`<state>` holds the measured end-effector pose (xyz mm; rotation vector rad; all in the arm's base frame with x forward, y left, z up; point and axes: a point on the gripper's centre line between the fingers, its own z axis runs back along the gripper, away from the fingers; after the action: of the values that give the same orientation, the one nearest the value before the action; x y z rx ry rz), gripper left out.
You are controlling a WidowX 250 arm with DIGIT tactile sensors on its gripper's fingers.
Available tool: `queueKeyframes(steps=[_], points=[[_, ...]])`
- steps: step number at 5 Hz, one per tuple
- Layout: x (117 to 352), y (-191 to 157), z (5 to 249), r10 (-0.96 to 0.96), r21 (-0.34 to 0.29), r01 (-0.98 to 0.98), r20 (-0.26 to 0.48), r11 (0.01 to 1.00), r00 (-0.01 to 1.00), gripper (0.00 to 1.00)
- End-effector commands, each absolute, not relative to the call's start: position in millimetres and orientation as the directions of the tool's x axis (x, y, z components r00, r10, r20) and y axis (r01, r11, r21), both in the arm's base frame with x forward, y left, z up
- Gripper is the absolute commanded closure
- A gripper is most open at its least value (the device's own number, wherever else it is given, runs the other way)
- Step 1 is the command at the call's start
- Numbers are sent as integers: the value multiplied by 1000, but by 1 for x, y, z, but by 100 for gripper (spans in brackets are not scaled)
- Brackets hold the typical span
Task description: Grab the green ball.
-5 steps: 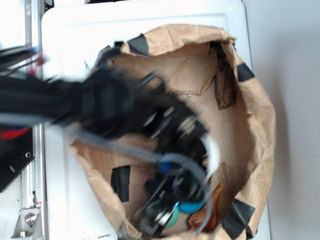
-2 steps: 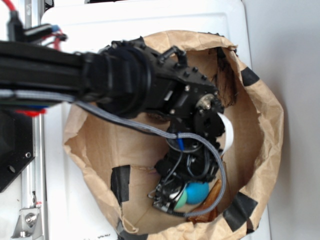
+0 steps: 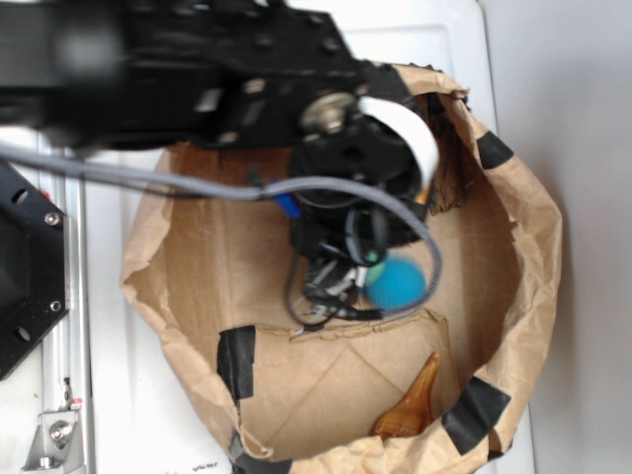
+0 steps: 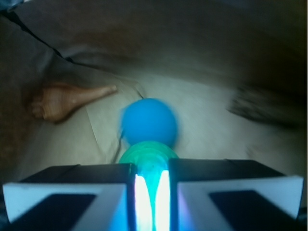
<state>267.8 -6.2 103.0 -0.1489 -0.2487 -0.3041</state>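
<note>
The green ball (image 4: 148, 155) sits squeezed between my two fingers, only its top bulging past them, and my gripper (image 4: 151, 168) is shut on it. Right beyond it, touching it, is a blue ball (image 4: 148, 122). In the exterior view the gripper (image 3: 357, 281) hangs inside the brown paper bag (image 3: 528, 247), under the black arm. Only a green sliver of the green ball (image 3: 376, 260) shows there, next to the blue ball (image 3: 397, 282).
An orange-brown tapered shell-like object (image 3: 408, 405) (image 4: 67, 101) lies on the bag floor near the front wall. Black tape patches (image 3: 237, 360) mark the bag. The bag stands on a white surface (image 3: 128, 415), with a metal rail at the left.
The gripper has moved up and away from the bag's front corner with the green ball held in it. The blue ball came along beside it. The orange-brown object stayed on the bag floor.
</note>
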Motion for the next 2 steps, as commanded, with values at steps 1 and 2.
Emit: queueKeyframes(steps=[1, 2], points=[[247, -18, 143, -190, 141, 163, 207, 976, 960, 100], [253, -24, 140, -170, 157, 143, 177, 977, 969, 100]])
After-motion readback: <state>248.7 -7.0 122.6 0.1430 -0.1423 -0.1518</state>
